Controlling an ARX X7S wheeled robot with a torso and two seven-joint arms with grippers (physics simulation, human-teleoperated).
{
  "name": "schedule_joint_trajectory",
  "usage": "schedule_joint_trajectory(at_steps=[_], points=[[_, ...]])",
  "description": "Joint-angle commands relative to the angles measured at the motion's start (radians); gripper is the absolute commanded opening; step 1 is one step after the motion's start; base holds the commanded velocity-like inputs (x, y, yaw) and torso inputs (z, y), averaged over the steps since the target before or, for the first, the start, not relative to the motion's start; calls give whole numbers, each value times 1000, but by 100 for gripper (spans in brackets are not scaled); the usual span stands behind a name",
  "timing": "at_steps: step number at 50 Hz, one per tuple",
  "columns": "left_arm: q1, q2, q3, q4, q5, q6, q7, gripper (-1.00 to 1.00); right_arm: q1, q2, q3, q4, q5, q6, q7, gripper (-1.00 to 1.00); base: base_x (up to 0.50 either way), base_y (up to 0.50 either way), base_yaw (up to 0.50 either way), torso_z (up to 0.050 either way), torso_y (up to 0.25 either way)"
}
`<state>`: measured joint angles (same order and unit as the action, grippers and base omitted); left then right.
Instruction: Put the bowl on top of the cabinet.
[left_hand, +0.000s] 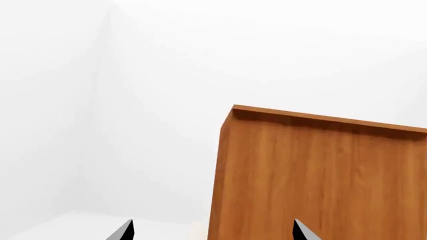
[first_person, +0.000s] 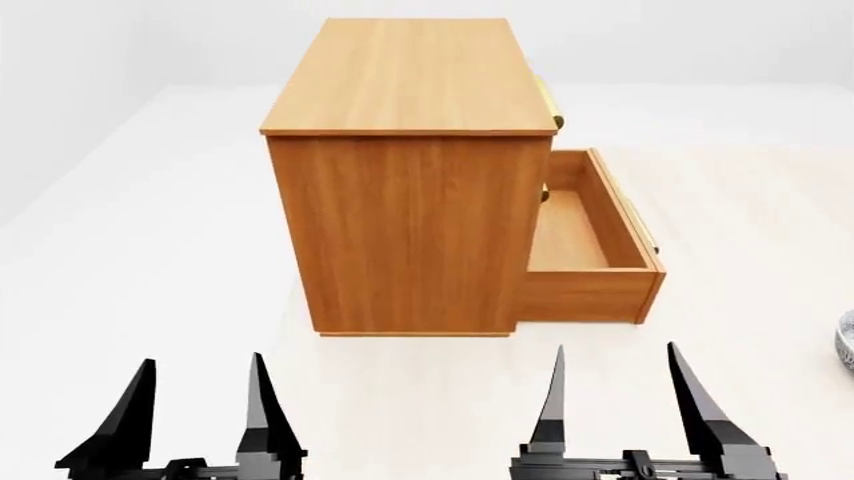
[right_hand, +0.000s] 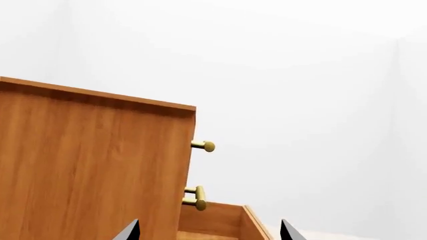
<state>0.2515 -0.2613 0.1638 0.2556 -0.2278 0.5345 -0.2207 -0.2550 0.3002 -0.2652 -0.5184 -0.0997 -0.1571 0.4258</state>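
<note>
Bowl: only a sliver shows, at the 3 o'clock edge of the head view, on the floor. Patterned grey rim, cut off by the frame. Neither wrist view shows it.

Cabinet: stands at about 12 o'clock from the robot, side panel facing it. Flat top bare in the head view. Bottom drawer is pulled out toward 3 o'clock, and looks empty as far as visible. Brass handles project from the front face, on the 3 o'clock side.

Right gripper: jaws wide, nothing between them, low in the head view at about 5 o'clock. Well apart from the bowl, which lies toward its 3 o'clock.

Left gripper: jaws wide, empty, at about 7 o'clock. Its wrist camera looks at the cabinet side and white wall.

Judgement: task not begun; bowl not yet grasped.

Risks from here:
- Bowl is nearly out of view. Reaching for it without turning head or base means a blind grasp, likely a miss or a knock.
- Bowl sits low on the floor; a thin rim pinch may slip during the lift.
- The open drawer and handles stick out on the bowl's side; the right arm's path up to the top could clip them.
- Cabinet top is high; a release near the edge could drop the bowl.
</note>
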Motion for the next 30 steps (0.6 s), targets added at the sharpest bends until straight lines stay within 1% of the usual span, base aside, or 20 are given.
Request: schedule_joint_trajectory(at_steps=[1, 30], points=[[-3, -4, 3, 1, -2, -1, -5, 100, 10, 1, -8, 24, -3, -13, 6, 100, 82, 0, 0, 0, 0], [-13, -13, 13, 8, 2, -11, -19, 100, 14, 15, -17, 34, 5, -26, 18, 100, 84, 0, 0, 0, 0]])
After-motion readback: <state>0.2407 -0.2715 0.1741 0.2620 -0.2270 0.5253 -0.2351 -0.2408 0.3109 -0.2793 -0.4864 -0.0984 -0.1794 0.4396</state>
